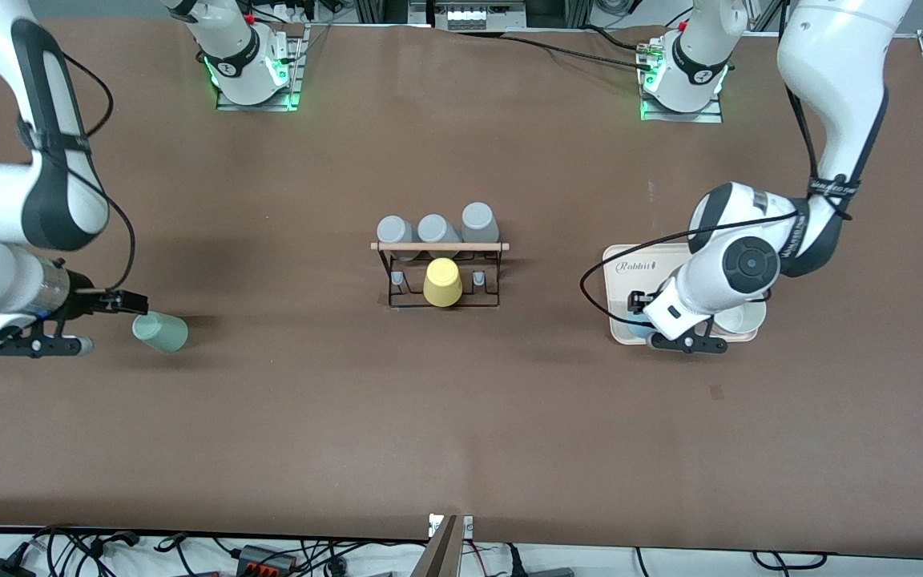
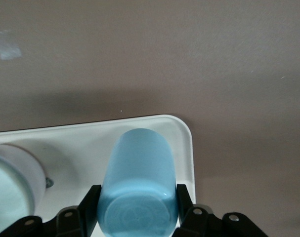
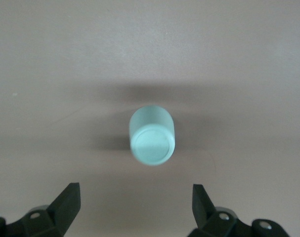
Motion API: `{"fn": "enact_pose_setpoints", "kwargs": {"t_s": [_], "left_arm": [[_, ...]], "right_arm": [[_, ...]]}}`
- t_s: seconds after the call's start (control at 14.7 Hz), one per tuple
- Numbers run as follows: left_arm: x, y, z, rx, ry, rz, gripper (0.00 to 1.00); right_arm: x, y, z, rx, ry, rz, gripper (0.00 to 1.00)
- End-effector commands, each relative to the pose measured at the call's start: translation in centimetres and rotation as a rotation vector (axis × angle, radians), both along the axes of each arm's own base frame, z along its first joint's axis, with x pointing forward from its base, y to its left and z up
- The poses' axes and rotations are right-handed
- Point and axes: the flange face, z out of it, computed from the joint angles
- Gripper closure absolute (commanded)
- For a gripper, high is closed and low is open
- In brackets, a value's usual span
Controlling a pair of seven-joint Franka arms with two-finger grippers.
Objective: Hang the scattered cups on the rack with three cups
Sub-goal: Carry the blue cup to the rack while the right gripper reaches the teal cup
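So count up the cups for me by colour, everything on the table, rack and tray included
Grey cups, on the rack: 3
Yellow cup, on the rack: 1
Sage-green cup, standing upside down on the table before the open right gripper: 1
Light blue cup, on the tray between the left gripper's fingers: 1
White cup, on the tray: 1
Total: 7

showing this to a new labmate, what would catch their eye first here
Probably the black wire rack mid-table, with a yellow cup on a peg and three grey cups along the side nearer the arms' bases. Next, the left gripper at the beige tray, its fingers hugging a light blue cup turned bottom up. Toward the right arm's end, the right gripper is open, lined up on a sage-green cup standing upside down on the table.
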Motion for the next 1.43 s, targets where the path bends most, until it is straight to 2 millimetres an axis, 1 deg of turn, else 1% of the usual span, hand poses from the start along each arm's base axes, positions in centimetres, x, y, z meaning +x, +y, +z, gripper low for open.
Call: {"fn": "enact_pose_setpoints", "kwargs": {"t_s": [0.0,0.07,0.14,0.2,0.34,0.41,0.55,0.61,0.68,0.75,0.82,0.89,0.95,1.02,1.09,1.16,1.3,1.36], "left_arm": [[0.0,-6.0,5.6,0.003,0.018,0.018,0.99],[-0.5,-8.1,6.7,-0.016,0.062,0.075,1.00],[-0.8,-10.0,8.0,-0.075,0.111,0.164,1.00],[-1.0,-12.2,9.5,-0.124,0.122,0.220,1.00],[-2.0,-17.2,12.2,-0.152,0.088,0.219,1.00],[-2.7,-19.1,12.9,-0.156,0.082,0.220,1.00],[-3.2,-21.5,13.7,-0.163,0.075,0.281,1.00],[-3.4,-23.1,14.3,-0.173,0.069,0.304,1.00],[-3.5,-24.4,14.5,-0.181,0.065,0.310,1.00],[-3.3,-25.2,14.3,-0.181,0.057,0.307,1.00],[-2.9,-25.6,13.5,-0.166,0.042,0.300,1.00],[-2.9,-26.7,13.0,-0.168,0.016,0.296,1.00],[-3.0,-27.4,12.4,-0.175,0.005,0.308,1.00],[-2.9,-27.9,11.9,-0.183,-0.005,0.313,1.00],[-3.2,-28.3,11.9,-0.172,-0.023,0.296,1.00],[-3.3,-28.4,11.5,-0.151,-0.039,0.284,1.00],[-4.1,-29.6,10.4,-0.138,-0.032,0.270,1.00],[-4.2,-29.7,10.1,-0.131,-0.032,0.266,1.00]], "right_arm": [[-0.2,-1.4,-3.2,0.000,-0.022,0.042,0.00],[-0.3,-1.6,-4.4,0.001,-0.036,0.043,0.00],[-0.6,-1.6,-5.4,0.001,-0.045,0.044,0.00],[-0.8,-1.5,-6.6,0.002,-0.050,0.047,0.00],[-1.2,-1.4,-8.2,0.003,-0.064,0.048,0.00],[-1.2,-1.4,-8.5,0.003,-0.064,0.048,0.00],[-1.3,-1.4,-9.0,0.004,-0.058,0.047,0.00],[-1.3,-1.4,-9.0,0.005,-0.057,0.047,0.03],[-1.3,-1.3,-9.0,0.005,-0.058,0.050,0.15],[-1.3,-1.3,-9.0,0.005,-0.057,0.050,0.27],[-1.3,-1.2,-9.0,0.005,-0.057,0.051,0.37],[-1.2,-1.0,-8.9,0.005,-0.057,0.056,0.46],[-1.2,-0.9,-8.8,0.005,-0.057,0.057,0.53],[-1.2,-0.9,-8.8,0.005,-0.055,0.057,0.57],[-1.1,-0.9,-8.6,0.004,-0.058,0.060,0.59],[-0.6,-0.4,-7.7,0.004,-0.075,0.067,0.61],[0.2,1.0,-4.8,0.003,-0.098,0.082,0.61],[0.9,2.4,-3.1,0.003,-0.098,0.097,0.61]]}}
